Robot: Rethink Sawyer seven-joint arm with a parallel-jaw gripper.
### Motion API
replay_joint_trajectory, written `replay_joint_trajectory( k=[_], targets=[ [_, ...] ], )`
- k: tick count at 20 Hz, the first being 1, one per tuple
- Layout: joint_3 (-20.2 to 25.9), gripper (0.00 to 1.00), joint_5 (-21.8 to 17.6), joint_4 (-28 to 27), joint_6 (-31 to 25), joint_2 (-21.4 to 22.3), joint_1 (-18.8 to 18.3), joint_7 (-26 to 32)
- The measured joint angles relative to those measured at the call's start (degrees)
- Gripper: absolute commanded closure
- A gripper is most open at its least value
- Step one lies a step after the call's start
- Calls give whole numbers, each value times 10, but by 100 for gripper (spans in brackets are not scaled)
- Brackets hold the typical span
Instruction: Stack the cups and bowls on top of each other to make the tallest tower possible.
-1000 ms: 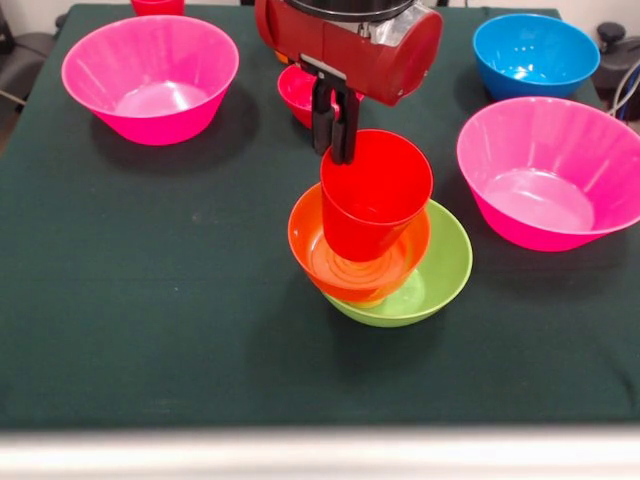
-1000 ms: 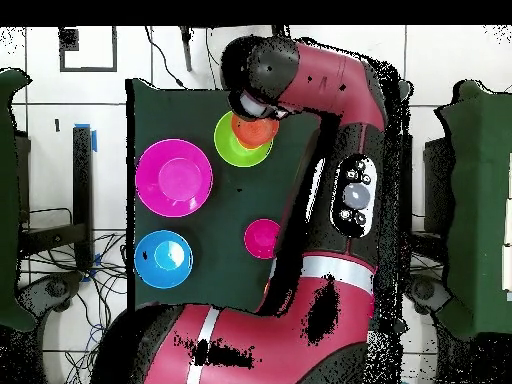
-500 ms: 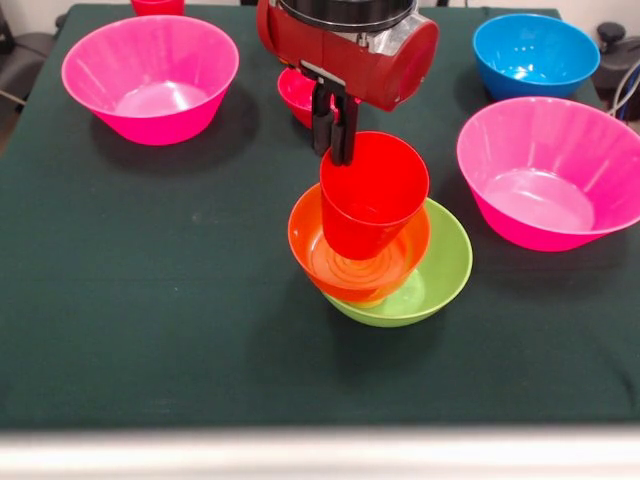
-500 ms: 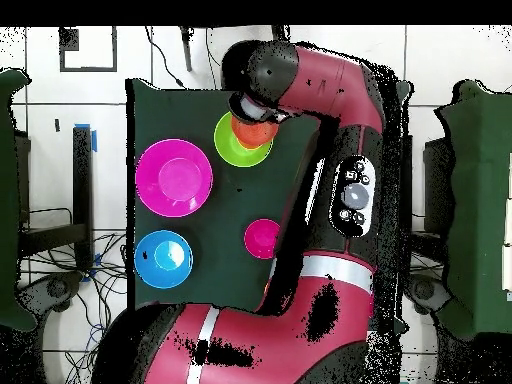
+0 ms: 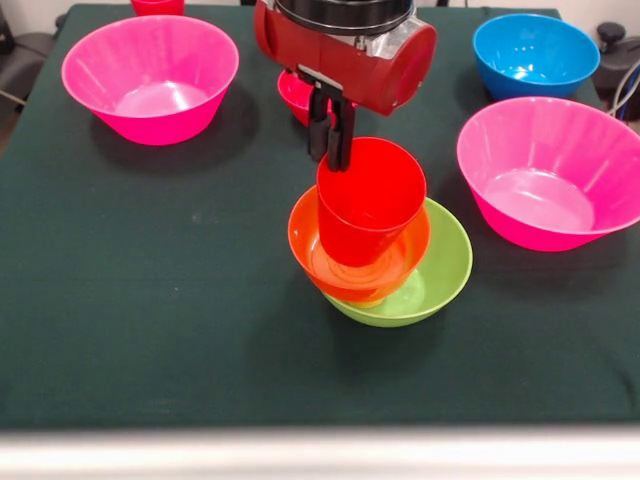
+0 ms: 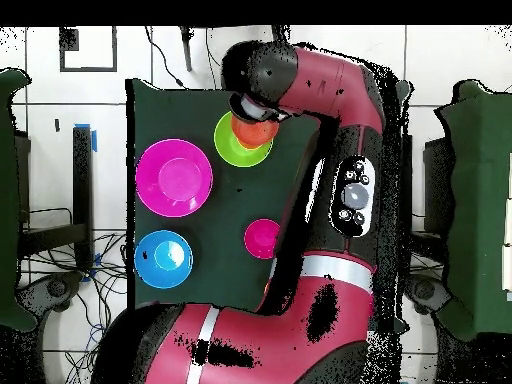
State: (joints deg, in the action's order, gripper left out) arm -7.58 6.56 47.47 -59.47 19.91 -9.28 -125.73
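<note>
My gripper (image 5: 331, 140) is shut on the far rim of a red cup (image 5: 371, 200) and holds it upright, its base down inside the orange bowl (image 5: 308, 238). The orange bowl sits tilted in the lime-green bowl (image 5: 445, 268), forming the tower at the table's middle. The yellow cup is hidden under the orange bowl. In the overhead view the arm covers the gripper; the green bowl (image 6: 232, 145) and the orange bowl (image 6: 256, 133) show beside it.
Two large hot-pink bowls stand at the left (image 5: 150, 75) and right (image 5: 550, 170). A blue bowl (image 5: 535, 52) is at the far right. A small crimson bowl (image 5: 293, 92) is half hidden behind the arm. A red vessel (image 5: 157, 6) shows at the far edge.
The gripper with the red cup has shifted slightly left and a little lower into the orange bowl. Nothing else has moved.
</note>
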Motion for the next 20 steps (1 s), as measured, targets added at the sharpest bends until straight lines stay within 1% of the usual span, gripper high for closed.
replay_joint_trajectory(
  k=[11, 20],
  targets=[
    [0, 100, -3, 1, 25, -4, 1, 0],
    [0, 100, -3, 10, 29, -10, 4, 0]
  ],
)
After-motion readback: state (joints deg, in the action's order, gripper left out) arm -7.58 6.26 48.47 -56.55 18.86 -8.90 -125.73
